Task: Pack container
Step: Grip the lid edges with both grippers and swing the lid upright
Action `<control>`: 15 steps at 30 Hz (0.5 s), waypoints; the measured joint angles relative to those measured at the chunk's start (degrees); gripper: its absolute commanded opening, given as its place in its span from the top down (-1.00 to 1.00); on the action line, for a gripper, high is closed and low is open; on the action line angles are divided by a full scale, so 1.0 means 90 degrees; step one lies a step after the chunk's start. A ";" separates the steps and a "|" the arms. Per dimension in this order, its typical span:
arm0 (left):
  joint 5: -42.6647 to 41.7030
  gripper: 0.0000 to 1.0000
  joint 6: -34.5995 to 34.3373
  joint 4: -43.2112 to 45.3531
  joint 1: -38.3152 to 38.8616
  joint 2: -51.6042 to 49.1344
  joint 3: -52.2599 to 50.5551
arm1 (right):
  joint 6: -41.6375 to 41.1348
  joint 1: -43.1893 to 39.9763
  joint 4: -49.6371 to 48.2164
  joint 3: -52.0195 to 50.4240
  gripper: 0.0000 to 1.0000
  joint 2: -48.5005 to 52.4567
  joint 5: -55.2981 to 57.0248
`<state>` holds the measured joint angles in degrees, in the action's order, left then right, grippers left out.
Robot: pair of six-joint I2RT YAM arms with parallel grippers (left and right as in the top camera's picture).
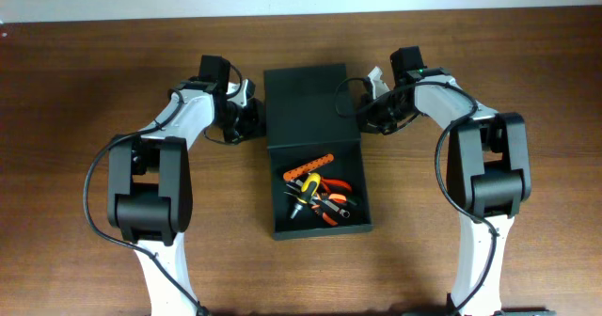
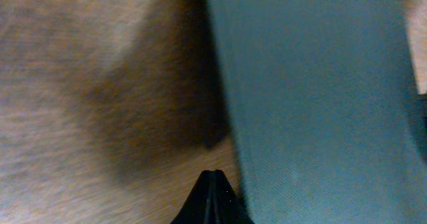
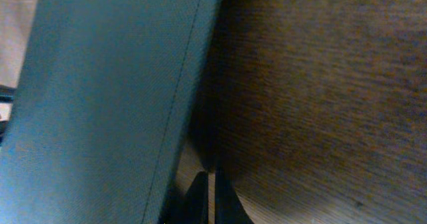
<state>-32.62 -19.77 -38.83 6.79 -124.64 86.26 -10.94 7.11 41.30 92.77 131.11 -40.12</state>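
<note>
Brown wood-grain table [image 1: 85,90] is carrying the whole lot, with a pale wall strip running along its far edge. Left arm [image 1: 150,180] and right arm [image 1: 494,165] are reaching inward from either side. Item: container [image 1: 320,229], dark matte box, sitting at the table's centre with its flap lid [image 1: 306,104] lying flat and open behind it. Contents: hand tools already lying inside, namely an orange bit strip [image 1: 308,170], orange-handled pliers [image 1: 331,210] and a yellow-handled tool [image 1: 308,186], all overlapping in a loose pile. Left gripper [image 2: 213,187] is hanging low just beside the lid's left edge, fingers pressed together on nothing; right gripper [image 3: 207,194] is doing the same beside the right edge. Judged step: packing is looking done and closing the lid is coming up. The next move is calling for both pressed tips to get under or against the flap's side edges and swing it forward together, evenly. Obstacles: the tool pile may be standing proud enough to stop the lid seating; otherwise only the arms' own cables [image 1: 348,95] are looping near the hinge.
</note>
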 measured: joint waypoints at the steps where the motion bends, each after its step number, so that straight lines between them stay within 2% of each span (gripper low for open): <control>1: -0.0078 0.96 0.0000 0.0109 0.0000 0.0000 0.0000 | -0.0007 -0.0005 -0.0036 0.0000 0.92 0.0000 -0.0056; 15: -0.0389 0.96 0.0027 0.0495 -0.0024 0.0000 -0.0002 | -0.0095 -0.0172 -0.0313 0.0000 0.93 0.0000 -0.0770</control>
<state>-36.12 -19.53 -34.37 6.57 -124.64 86.24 -11.79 5.56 38.48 92.77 131.11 -47.05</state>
